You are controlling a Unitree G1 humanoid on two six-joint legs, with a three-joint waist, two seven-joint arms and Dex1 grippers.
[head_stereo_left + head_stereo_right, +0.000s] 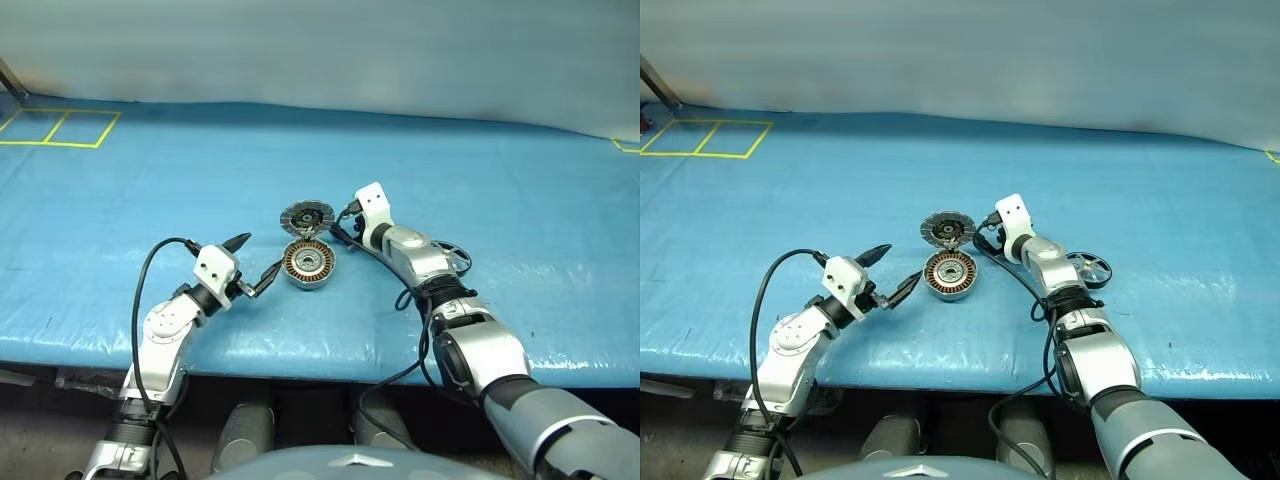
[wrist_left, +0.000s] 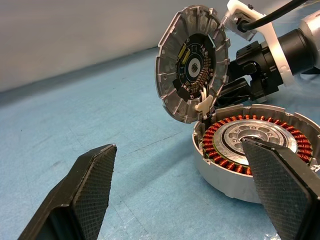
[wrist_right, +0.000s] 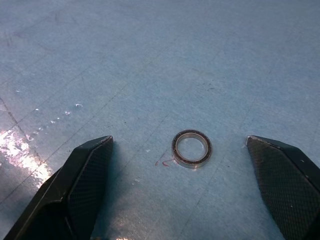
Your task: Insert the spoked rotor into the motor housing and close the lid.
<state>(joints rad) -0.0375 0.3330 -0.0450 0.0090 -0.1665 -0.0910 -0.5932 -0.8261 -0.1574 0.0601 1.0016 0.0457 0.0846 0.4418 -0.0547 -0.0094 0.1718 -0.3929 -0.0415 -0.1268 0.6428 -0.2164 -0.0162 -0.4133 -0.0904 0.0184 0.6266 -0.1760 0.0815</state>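
Lid [image 2: 192,62] stands tilted open over motor housing [image 1: 308,263] (rotor cavity exposed), left hand [image 1: 251,268] and right hand [image 3: 182,187] both unclenched, empty.

Even, bright overhead light leaves the blue table cover [image 3: 150,60] glaring (one white patch), shadows soft.

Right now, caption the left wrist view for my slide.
Open left gripper faces the motor housing, lid raised.
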